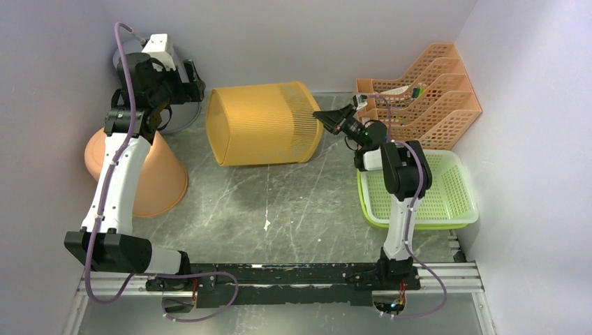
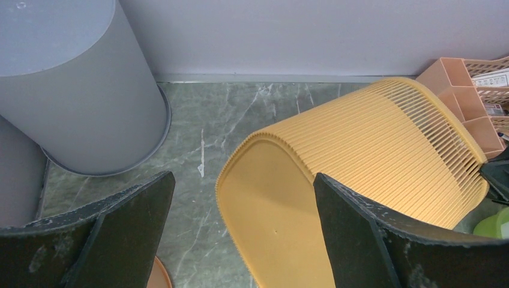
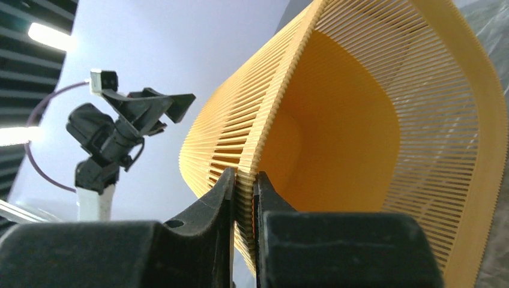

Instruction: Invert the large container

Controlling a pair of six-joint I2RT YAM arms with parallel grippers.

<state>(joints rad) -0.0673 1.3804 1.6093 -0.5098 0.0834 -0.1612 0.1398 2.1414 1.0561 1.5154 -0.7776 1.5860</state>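
Note:
The large container is a yellow slatted basket (image 1: 264,123) lying on its side at the back middle of the table, solid base to the left, open mouth to the right. My right gripper (image 1: 322,116) is shut on its rim; the right wrist view shows the rim (image 3: 245,180) pinched between both fingers, with the basket's inside (image 3: 342,120) beyond. My left gripper (image 1: 197,87) is open and empty, held above and left of the basket's base (image 2: 282,210); its two fingers (image 2: 354,234) frame that base in the left wrist view.
A grey cylindrical bin (image 2: 72,84) stands at the back left, an upturned orange bucket (image 1: 157,174) lies in front of it. An orange file rack (image 1: 426,87) stands at the back right; a green mesh tray (image 1: 447,192) lies below it.

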